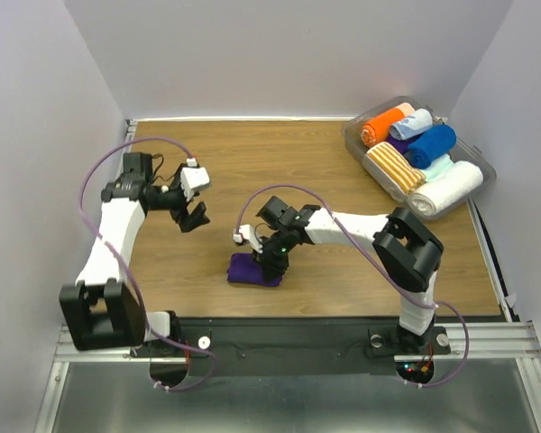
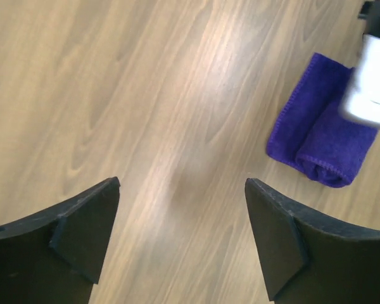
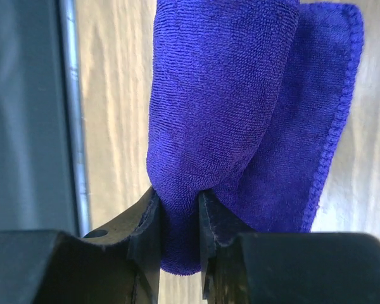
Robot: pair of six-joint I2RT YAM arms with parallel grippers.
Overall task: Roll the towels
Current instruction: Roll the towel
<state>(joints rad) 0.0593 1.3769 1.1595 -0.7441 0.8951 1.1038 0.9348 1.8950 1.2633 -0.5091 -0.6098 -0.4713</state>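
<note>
Right gripper (image 3: 177, 212): clamped on the purple towel (image 3: 221, 95), partly rolled.
Left gripper (image 2: 182, 190): apart, holding nothing.
Risk: the loose flap likely unrolls if the pinch slips.

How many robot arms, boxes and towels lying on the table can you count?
2 white-and-black robot arms
1 clear plastic box
1 purple cloth towel on the wooden table
Total: 4
</note>
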